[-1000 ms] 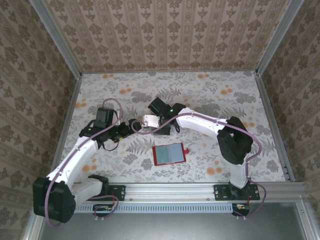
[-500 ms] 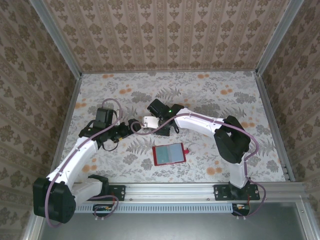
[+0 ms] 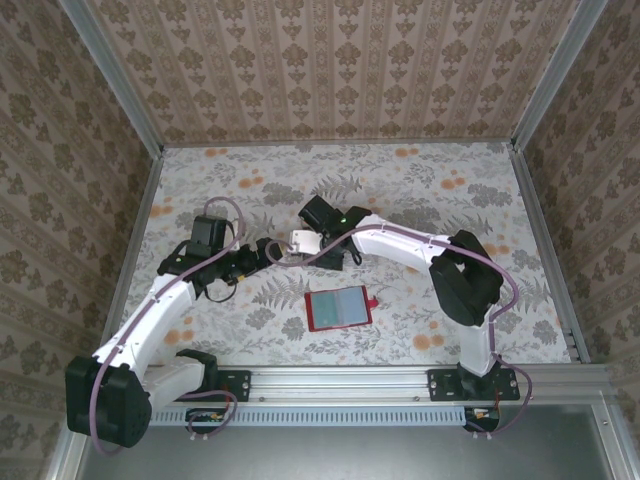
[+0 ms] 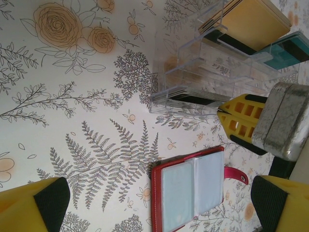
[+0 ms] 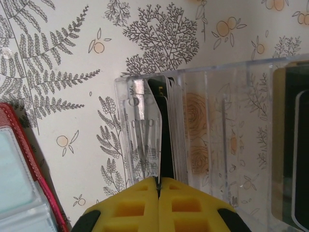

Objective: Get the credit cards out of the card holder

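The card holder (image 3: 338, 309) is lying opened flat on the worktop (image 3: 450, 200), which is wearing a pale cloth printed with ferns and orange blossoms. It is a rectangular wallet with a red leather-like border framing two greyish, slightly glossy clear sleeves that are facing up (image 4: 193, 193). In the top view its long axis is running left to right, and its small red closing tab is sticking out from the right edge, pointing toward the right arm's side.

Just beyond the card holder, on the side away from the arm bases, a clear hard-plastic tray (image 4: 207, 72) is sitting with upright dividers. Its end compartment nearest the holder is carrying a tight stack of thin cards (image 4: 188, 96) standing on edge; compartments farther from the holder are holding tan-orange cards (image 4: 256, 21) and a teal one (image 4: 289, 53).

The right pincer (image 5: 158, 180) is hovering over that near compartment with its yellow ribbed fingers pressed together, their tips sitting right at the card edges; whether a card is being pinched cannot be told. It is standing between the holder and the tray's far compartments.

The left pincer (image 4: 159, 198) is hanging beyond the holder and to its left, spread wide and gripping nothing, its yellow fingers (image 4: 38, 203) framing the holder in its wrist view.
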Controlling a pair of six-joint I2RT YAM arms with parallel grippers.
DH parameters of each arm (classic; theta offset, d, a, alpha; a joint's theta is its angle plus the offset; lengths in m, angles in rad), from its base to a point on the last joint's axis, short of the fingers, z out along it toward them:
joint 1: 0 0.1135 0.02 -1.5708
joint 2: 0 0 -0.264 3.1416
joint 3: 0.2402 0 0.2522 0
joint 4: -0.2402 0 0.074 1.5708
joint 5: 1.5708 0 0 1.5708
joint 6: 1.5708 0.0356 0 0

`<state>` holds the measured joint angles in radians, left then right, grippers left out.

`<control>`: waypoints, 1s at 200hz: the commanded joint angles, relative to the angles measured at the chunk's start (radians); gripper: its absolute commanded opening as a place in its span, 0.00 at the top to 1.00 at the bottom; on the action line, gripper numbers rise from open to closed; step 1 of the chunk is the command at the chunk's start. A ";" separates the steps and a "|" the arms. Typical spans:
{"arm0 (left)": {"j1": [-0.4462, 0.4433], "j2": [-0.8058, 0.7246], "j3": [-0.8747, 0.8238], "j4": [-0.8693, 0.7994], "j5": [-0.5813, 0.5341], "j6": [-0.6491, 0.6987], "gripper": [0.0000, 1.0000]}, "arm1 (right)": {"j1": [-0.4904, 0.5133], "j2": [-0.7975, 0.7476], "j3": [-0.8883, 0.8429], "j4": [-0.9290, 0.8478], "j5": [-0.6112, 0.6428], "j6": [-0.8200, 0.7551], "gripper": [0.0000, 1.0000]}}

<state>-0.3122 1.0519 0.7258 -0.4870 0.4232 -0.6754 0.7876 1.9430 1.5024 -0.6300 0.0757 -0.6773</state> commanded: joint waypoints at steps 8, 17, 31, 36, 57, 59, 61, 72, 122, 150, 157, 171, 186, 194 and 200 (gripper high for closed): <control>0.008 -0.018 -0.012 -0.007 0.018 0.010 0.00 | -0.008 -0.052 0.002 -0.028 0.019 -0.008 1.00; 0.009 -0.018 -0.015 -0.007 0.018 0.011 0.00 | -0.008 -0.053 -0.002 -0.027 0.021 -0.011 1.00; 0.009 -0.018 -0.014 -0.006 0.019 0.010 0.00 | -0.009 -0.053 -0.012 -0.023 0.019 -0.014 1.00; 0.009 -0.017 -0.015 -0.005 0.019 0.010 0.00 | -0.010 -0.053 -0.015 -0.021 0.016 -0.014 1.00; 0.009 -0.014 -0.016 -0.004 0.020 0.010 0.00 | -0.010 -0.034 -0.013 -0.024 0.005 -0.010 1.00; 0.009 -0.015 -0.016 -0.004 0.020 0.010 0.00 | -0.009 -0.032 -0.014 -0.024 0.005 -0.008 1.00; 0.009 -0.015 -0.016 -0.005 0.020 0.010 0.00 | -0.010 -0.031 -0.014 -0.024 0.004 -0.006 1.00; 0.008 -0.016 -0.016 -0.006 0.020 0.012 0.00 | -0.008 -0.020 -0.014 -0.026 0.002 -0.003 1.00; 0.010 -0.016 -0.017 -0.007 0.019 0.013 0.00 | -0.010 0.022 0.011 -0.038 -0.009 0.019 0.94; 0.010 -0.016 -0.017 -0.007 0.019 0.013 0.00 | -0.009 0.045 0.032 -0.048 -0.011 0.041 0.87; 0.010 -0.018 -0.020 -0.007 0.019 0.014 0.00 | -0.009 0.047 0.035 -0.048 -0.010 0.046 0.86; 0.010 -0.018 -0.020 -0.007 0.019 0.012 0.00 | -0.009 0.050 0.037 -0.042 -0.004 0.051 0.78; 0.011 -0.018 -0.020 -0.007 0.018 0.011 0.00 | -0.009 0.051 0.036 -0.038 0.004 0.056 0.73; 0.012 -0.018 -0.021 -0.005 0.019 0.012 0.00 | -0.009 0.053 0.035 -0.032 0.010 0.061 0.70; 0.012 -0.018 -0.021 -0.005 0.019 0.012 0.00 | -0.010 0.055 0.035 -0.028 0.015 0.064 0.67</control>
<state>-0.3122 1.0515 0.7132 -0.4873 0.4263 -0.6754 0.7834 1.9785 1.5112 -0.6395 0.0753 -0.6338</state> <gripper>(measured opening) 0.999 0.287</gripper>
